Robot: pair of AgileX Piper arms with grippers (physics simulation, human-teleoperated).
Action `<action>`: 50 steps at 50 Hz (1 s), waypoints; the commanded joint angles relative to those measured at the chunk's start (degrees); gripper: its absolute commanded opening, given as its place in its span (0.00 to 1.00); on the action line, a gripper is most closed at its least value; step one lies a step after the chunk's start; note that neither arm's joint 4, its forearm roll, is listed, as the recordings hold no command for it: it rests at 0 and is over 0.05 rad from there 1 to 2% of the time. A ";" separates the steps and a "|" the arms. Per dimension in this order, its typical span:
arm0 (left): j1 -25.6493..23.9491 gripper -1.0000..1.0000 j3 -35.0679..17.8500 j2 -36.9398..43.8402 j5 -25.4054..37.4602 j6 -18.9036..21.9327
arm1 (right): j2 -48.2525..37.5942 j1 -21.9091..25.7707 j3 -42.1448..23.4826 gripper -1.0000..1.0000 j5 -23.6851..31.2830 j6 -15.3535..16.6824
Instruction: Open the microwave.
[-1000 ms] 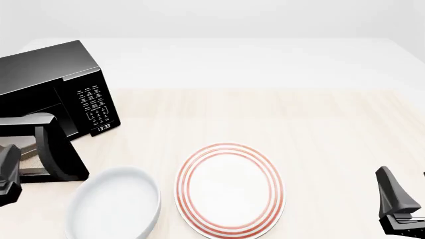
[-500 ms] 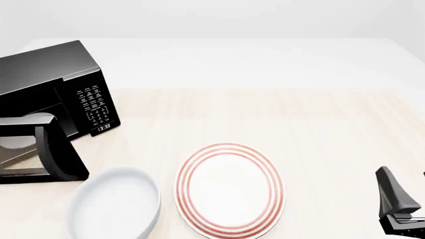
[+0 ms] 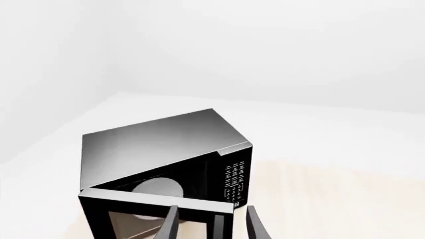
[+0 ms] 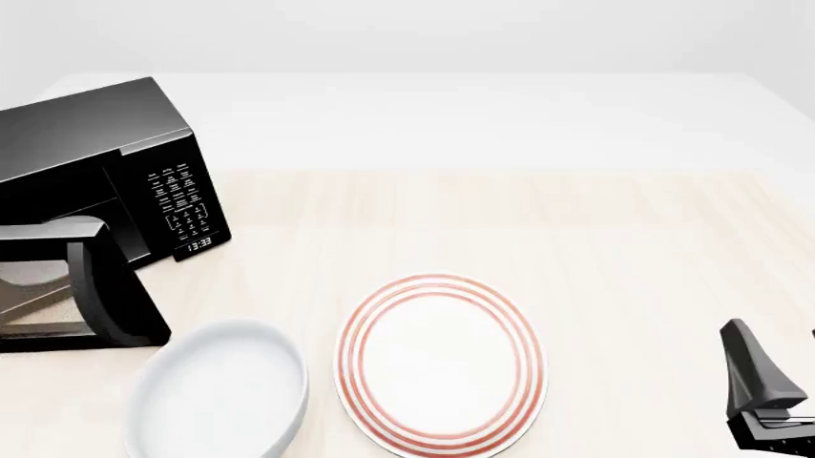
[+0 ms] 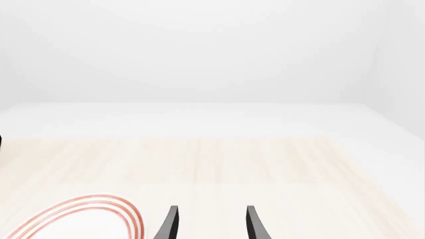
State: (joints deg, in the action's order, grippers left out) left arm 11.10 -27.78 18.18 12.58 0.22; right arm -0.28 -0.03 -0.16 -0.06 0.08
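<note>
The glossy black microwave point(image 4: 90, 162) stands at the table's far left, its keypad panel point(image 4: 181, 203) facing the middle. Its windowed door point(image 4: 79, 291) is swung open toward the near side. In the left wrist view the microwave point(image 3: 159, 144) lies ahead with the door point(image 3: 156, 209) open and the white turntable point(image 3: 158, 189) showing inside. My left gripper point(image 3: 211, 226) is open and holds nothing; the front view does not show it. My right gripper point(image 4: 764, 396) sits low at the near right, far from the microwave, open and holding nothing point(image 5: 211, 224).
A white plate with red rings point(image 4: 440, 361) lies near the middle front, also at the edge of the right wrist view point(image 5: 86, 214). A white oval bowl point(image 4: 223, 391) sits just in front of the open door. Light wood tabletop point(image 4: 574, 239) stretches to the right.
My left gripper, at the front view's left edge beside the door a second ago, has drawn back out of that view. The door stays open; the right arm has not moved.
</note>
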 commanded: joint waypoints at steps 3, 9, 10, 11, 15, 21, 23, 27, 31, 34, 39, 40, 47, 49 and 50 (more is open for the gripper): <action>-1.17 1.00 -6.96 7.34 1.48 2.19 | 0.04 -0.02 0.02 1.00 0.01 0.01; -1.57 1.00 -9.49 10.49 1.49 2.76 | 0.06 -0.02 0.02 1.00 0.03 0.01; -1.07 1.00 -9.30 10.85 1.21 3.53 | 0.06 -0.02 0.02 1.00 0.04 0.02; -1.08 1.00 -9.22 10.98 1.02 3.83 | 0.06 -0.02 0.02 1.00 0.04 0.01; -1.07 1.00 -9.55 12.63 0.79 3.61 | 0.06 -0.02 0.01 1.00 0.05 0.01; -1.20 1.00 -11.72 15.00 2.59 5.14 | 0.05 -0.02 -0.01 1.00 0.07 0.01; -1.42 1.00 -12.97 15.60 3.50 4.91 | 0.06 -0.02 -0.02 1.00 0.07 0.01; -1.68 1.00 -14.46 17.37 4.40 5.94 | 0.06 -0.02 -0.03 1.00 0.09 0.01; -1.70 1.00 -15.44 19.17 4.98 7.18 | 0.06 -0.02 -0.04 1.00 0.11 0.01; -1.97 1.00 -16.02 20.49 5.64 7.09 | 0.06 -0.02 -0.04 1.00 0.10 0.01; -1.91 1.00 -19.13 23.33 7.74 6.85 | 0.04 -0.02 -0.04 1.00 0.10 0.01; -1.99 1.00 -19.54 23.71 7.98 6.77 | 0.04 -0.02 -0.05 1.00 0.10 0.01; -2.47 1.00 -19.98 25.98 8.40 6.43 | 0.02 -0.02 -0.05 1.00 0.08 0.01; -3.46 1.00 -19.47 26.92 7.63 6.48 | 0.01 -0.02 -0.05 1.00 0.07 0.01; -3.54 1.00 -19.26 27.34 7.43 6.05 | 0.01 -0.02 -0.05 1.00 0.07 0.01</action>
State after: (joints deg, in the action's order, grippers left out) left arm 8.70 -45.99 41.65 19.64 6.68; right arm -0.25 -0.05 -0.20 0.03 0.09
